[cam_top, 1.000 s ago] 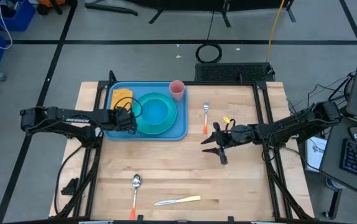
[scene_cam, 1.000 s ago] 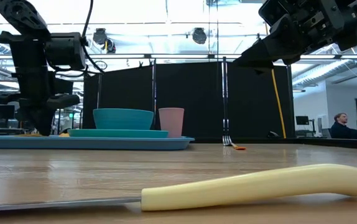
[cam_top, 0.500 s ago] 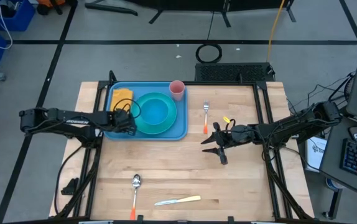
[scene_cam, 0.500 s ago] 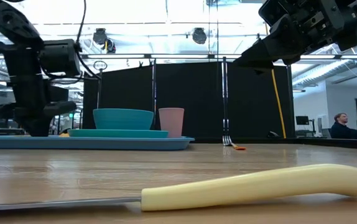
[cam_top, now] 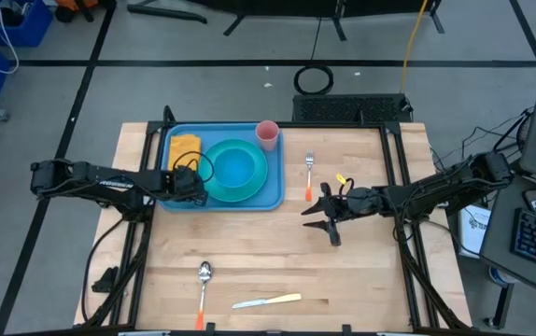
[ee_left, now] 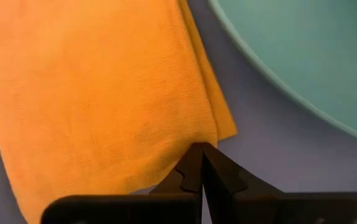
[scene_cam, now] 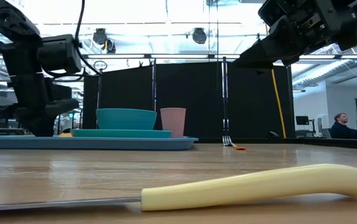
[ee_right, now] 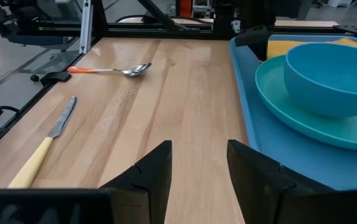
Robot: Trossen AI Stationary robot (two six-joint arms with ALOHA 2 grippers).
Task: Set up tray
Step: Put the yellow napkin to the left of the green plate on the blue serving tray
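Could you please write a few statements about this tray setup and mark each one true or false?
1. The bowl sits on the teal plate inside the tray. True.
2. The pink cup stands in the middle of the bare table. False: it is at the tray's far right corner.
3. The left tool is shut, low over the tray beside the orange cloth. True.
4. The right tool grips the fork. False: it is open and empty, and the fork lies on the table.
5. The spoon and knife lie on the tray. False: both lie on the wood.
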